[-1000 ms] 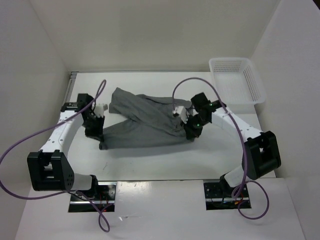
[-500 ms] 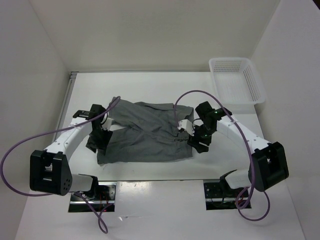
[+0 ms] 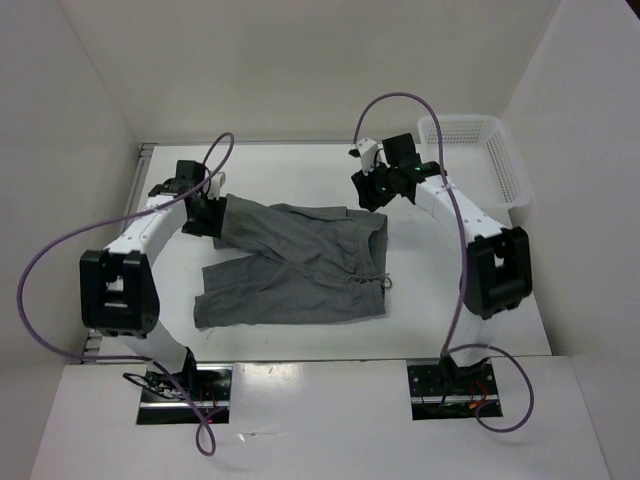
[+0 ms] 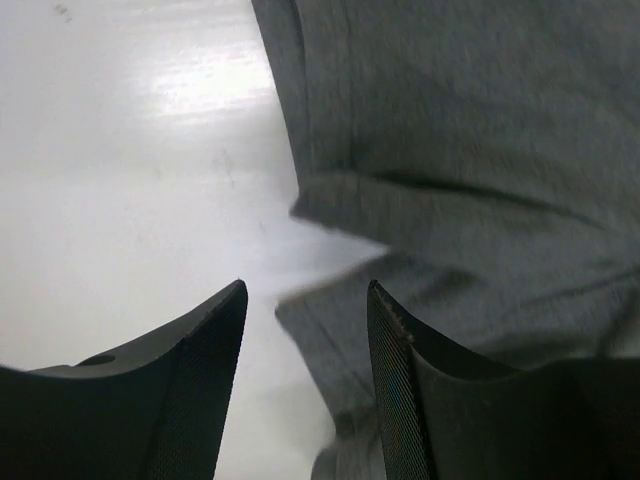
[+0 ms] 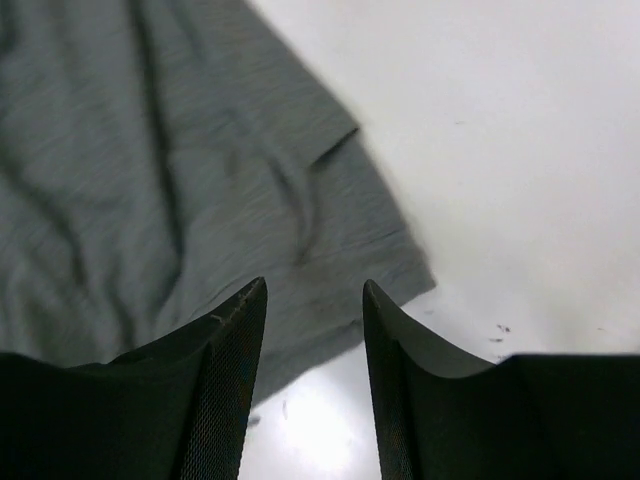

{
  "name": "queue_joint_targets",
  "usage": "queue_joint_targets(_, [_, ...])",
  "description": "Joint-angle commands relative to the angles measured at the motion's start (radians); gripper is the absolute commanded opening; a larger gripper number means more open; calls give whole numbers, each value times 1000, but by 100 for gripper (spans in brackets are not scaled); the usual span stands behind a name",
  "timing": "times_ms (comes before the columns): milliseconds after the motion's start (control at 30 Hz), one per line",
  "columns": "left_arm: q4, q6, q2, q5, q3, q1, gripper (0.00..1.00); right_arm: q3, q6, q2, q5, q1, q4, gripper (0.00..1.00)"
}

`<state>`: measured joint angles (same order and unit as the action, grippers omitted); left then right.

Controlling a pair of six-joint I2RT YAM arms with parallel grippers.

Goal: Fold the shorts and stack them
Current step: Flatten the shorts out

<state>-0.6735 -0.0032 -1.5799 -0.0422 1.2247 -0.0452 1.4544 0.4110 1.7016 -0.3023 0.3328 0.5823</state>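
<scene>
Top external showed the grey shorts (image 3: 290, 265) lying spread at the middle of the counter (image 3: 300, 175), waistband to the right and legs splayed leftward, well apart from the mesh basket (image 3: 510, 170). The left gripper (image 3: 208, 212) hovered at the far leg's hem and the right gripper (image 3: 366, 188) just beyond the waistband's far corner. Both sets of jaws stood apart, holding nothing. Flattening looked largely done, but no fold was made yet and stacking remained.

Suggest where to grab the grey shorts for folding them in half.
Probably best: pinch the shorts at the far waistband corner, coming down from the far side with the open right gripper. That corner lies flat and exposed on bare table, just beneath the fingers.
</scene>
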Motion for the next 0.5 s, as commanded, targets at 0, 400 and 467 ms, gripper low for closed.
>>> queue_joint_targets(0, [143,3,-124,73,42,40,59,61,-156,139,87,-55,-156,49])
queue_joint_targets(400, [143,3,-301,258,127,73,60,104,-89,359,146,-74,-165,56])
queue_joint_targets(467, [117,3,-301,297,127,73,60,75,-80,359,172,-74,-165,56])
